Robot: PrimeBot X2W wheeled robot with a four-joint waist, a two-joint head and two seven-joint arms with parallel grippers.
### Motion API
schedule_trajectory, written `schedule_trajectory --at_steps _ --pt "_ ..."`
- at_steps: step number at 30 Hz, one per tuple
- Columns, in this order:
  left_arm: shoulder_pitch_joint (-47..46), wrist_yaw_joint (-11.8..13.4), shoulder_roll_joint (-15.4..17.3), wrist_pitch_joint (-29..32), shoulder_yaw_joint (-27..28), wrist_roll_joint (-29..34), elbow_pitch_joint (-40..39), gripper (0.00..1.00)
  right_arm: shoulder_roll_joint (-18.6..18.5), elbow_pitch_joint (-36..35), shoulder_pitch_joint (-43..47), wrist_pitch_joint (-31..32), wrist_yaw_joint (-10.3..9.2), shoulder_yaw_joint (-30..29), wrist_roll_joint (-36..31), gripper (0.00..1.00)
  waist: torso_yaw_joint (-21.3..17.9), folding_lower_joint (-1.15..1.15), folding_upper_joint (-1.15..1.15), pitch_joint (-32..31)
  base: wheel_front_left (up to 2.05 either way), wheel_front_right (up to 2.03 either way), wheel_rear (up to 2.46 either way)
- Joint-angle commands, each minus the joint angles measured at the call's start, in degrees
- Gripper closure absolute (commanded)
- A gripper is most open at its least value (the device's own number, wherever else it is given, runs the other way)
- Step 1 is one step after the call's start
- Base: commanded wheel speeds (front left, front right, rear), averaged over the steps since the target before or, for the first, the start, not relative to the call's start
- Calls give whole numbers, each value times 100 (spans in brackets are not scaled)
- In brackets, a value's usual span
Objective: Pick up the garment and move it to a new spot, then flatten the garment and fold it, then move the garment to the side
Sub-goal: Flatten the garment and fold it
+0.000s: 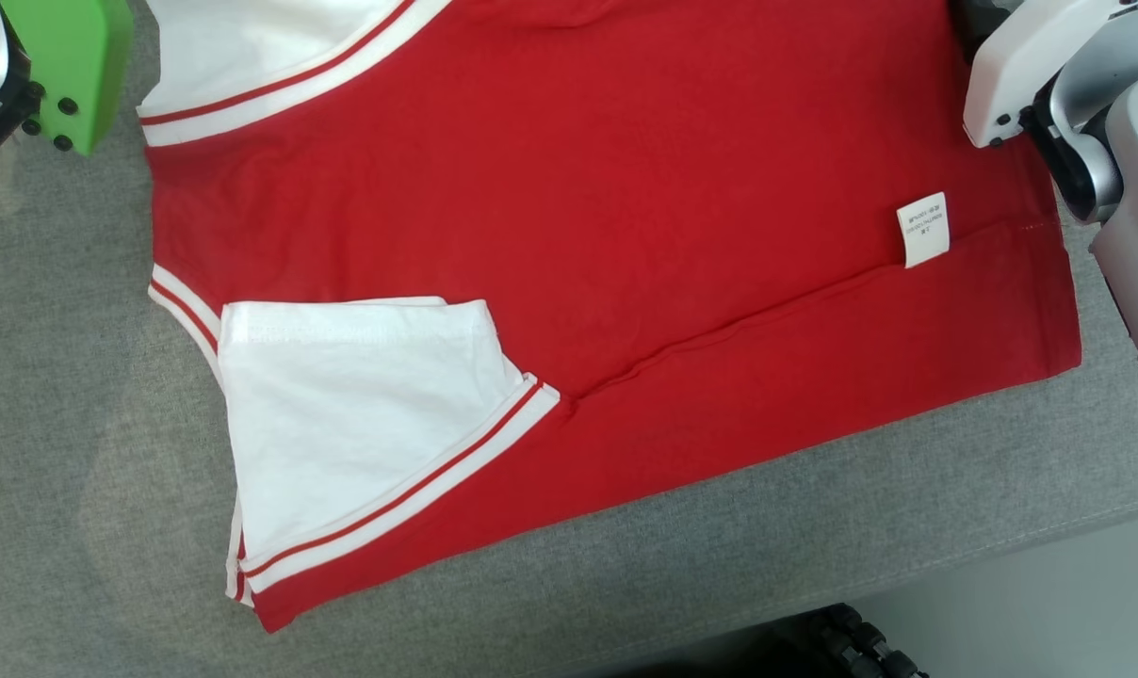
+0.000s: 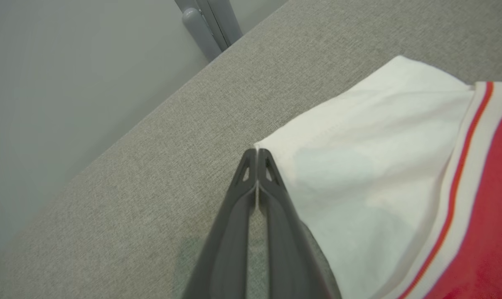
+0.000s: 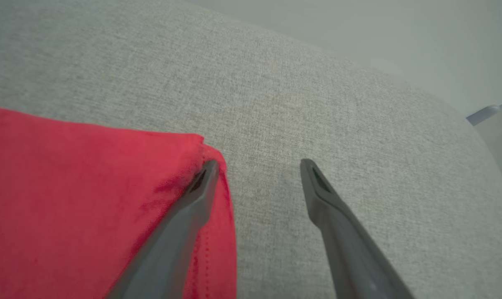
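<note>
The garment (image 1: pixel 625 235) is a red shirt with white sleeves and red-and-white striped trim, lying spread on the grey cloth table (image 1: pixel 79 424). One white sleeve (image 1: pixel 362 405) is folded in over the red body near the front. The other white sleeve (image 2: pixel 380 145) lies flat, and my left gripper (image 2: pixel 256 151) is shut at its corner, with a thin sliver of white cloth pinched between the fingers. My right gripper (image 3: pixel 257 166) is open at a red hem corner of the garment (image 3: pixel 68 187): one finger (image 3: pixel 197 195) lies over the cloth, the other over bare table.
A white care label (image 1: pixel 922 229) sticks up near the shirt's right side. My left arm's green housing (image 1: pixel 70 66) sits at the top left and my pale right forearm (image 1: pixel 1049 66) at the top right. The table's front edge drops to the floor (image 1: pixel 1049 603). A grey post (image 2: pixel 201 29) stands beyond the far edge.
</note>
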Motion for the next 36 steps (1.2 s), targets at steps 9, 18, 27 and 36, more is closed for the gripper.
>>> schedule_trajectory --at_steps 9,18,27,36 --pt "119 38 31 -42 -43 -41 8 100 -44 -89 -178 384 3 531 345 0 8 0 0 -117 0 0 0" --pt "150 17 -54 -181 -120 -56 81 100 -195 -211 -238 872 5 1072 772 55 126 0 0 -149 0 0 0" --pt "139 43 -125 -490 -92 -41 175 100 -444 -312 -297 1314 3 1520 1323 100 218 0 0 -168 0 0 0" --pt "-135 30 -133 -1586 41 340 231 100 -816 -369 -537 762 2 1308 1305 100 201 0 0 -266 0 0 0"
